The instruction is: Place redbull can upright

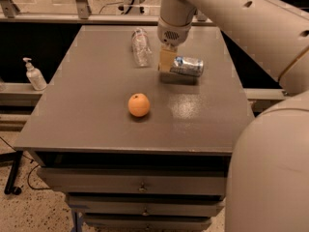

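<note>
Soap bottle (34, 75) with a pump top stands far on the left. It is on a low ledge beside the table, not on it.

Next comes the big gray table (87, 115). It has drawers (140, 185) under its top.

A round orange (139, 105) sits near the middle of the table, closer to the front edge. Nothing touches it.

Behind the orange, near the back of the table, a clear crinkly plastic bottle (140, 47) lies on its side. It is well apart from the orange.

Just to the right of that bottle, the gripper (167, 64) points straight down from a fat white arm (231, 13). It is low over the back part of the table. The gripper is right up against the left end of the redbull can (187, 65). The gripper is pinching the can.

The redbull can is on its side, not standing up. Its long side runs left to right, and a dark shadow sits right under it. It is near the back right part of the table, beside the plastic bottle and well apart from the orange.

The robot's big white body (270, 178) fills the right side.
</note>
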You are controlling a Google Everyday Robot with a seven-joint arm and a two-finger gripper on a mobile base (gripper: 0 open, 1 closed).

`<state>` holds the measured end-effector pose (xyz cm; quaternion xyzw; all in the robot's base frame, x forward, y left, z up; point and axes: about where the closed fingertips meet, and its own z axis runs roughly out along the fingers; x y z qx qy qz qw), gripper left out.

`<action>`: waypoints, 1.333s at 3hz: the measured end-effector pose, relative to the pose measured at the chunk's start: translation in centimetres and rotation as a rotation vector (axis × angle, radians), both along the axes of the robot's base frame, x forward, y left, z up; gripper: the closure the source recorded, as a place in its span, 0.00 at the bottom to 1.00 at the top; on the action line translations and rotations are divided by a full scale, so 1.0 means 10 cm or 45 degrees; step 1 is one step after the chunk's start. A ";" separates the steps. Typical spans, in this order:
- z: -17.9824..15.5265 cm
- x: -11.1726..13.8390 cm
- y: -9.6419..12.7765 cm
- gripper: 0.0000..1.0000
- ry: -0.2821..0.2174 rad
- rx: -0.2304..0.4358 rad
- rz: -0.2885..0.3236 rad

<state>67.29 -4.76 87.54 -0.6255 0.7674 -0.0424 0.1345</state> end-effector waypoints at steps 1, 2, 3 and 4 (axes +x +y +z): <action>0.25 -0.08 -0.12 1.00 -0.010 0.157 0.011; 0.62 -0.15 -0.37 1.00 -0.082 0.410 0.012; 0.95 -0.23 -0.67 1.00 -0.174 0.710 0.002; 1.16 -0.37 -0.87 1.00 -0.229 1.027 -0.005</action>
